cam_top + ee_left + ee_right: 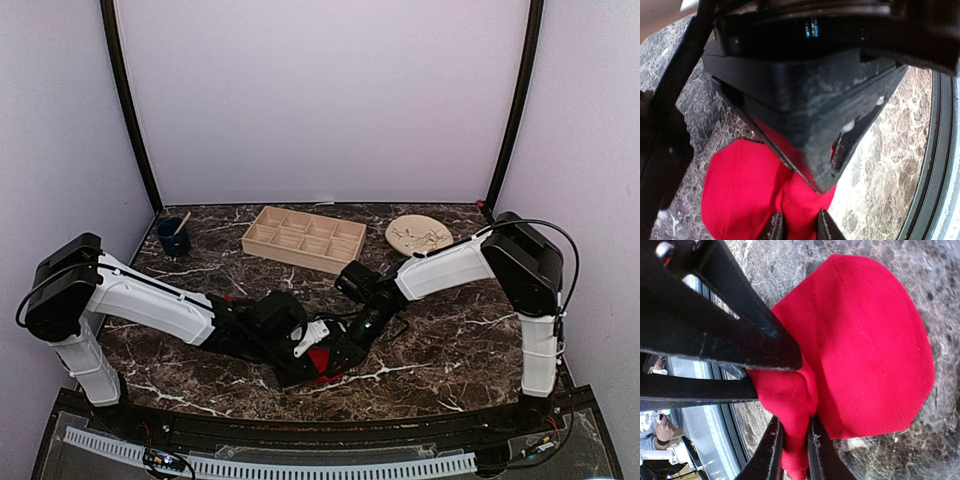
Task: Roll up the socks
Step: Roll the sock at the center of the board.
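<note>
The white left arm (150, 305) and white right arm (450, 268) stretch inward, meeting low at lower centre of the overhead view. The left tool (800, 227) and right tool (792, 450) each pinch the bright red fabric socks (870, 340), jaws narrow.

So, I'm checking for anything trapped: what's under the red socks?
Dark marble table shows around the socks; the spot directly beneath them is covered. The right gripper pinches one fold.

socks (322, 362) on table (450, 340), tray (290, 258) behind
</note>
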You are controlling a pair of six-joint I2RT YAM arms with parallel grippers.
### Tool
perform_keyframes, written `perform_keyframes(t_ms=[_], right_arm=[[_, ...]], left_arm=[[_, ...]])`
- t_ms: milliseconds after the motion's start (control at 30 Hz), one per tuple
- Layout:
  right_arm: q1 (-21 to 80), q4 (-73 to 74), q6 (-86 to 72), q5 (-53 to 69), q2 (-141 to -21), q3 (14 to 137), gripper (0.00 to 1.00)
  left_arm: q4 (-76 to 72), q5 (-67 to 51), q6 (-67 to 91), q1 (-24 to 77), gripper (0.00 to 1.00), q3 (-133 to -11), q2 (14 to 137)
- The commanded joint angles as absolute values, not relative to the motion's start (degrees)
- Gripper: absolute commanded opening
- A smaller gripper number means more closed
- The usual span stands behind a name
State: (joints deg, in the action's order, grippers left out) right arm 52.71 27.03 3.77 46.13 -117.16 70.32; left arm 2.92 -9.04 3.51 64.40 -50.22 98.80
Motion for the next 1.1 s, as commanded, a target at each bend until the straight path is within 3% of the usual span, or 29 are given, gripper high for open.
perform_keyframes(t_ms=[0, 733, 1067], right_arm=[[52.62, 20.51, 0.79, 48.27, -115.99, 71.0, 0.15], [51.42, 13.74, -4.84, 44.91, -114.82, 63.05, 0.28], [50.84, 12.0, -6.38, 43.62, -113.09, 60.06, 0.34]], left_arm=[[10.49, -9.78, 3.9, 66.69, 0.23, -48.52, 103.66], [6.15, -6.68, 9.74, 66.87, 0.01, -44.28, 100.38], [4.21, -6.94, 12.01, 66.82, 0.0, -42.8, 99.33]])
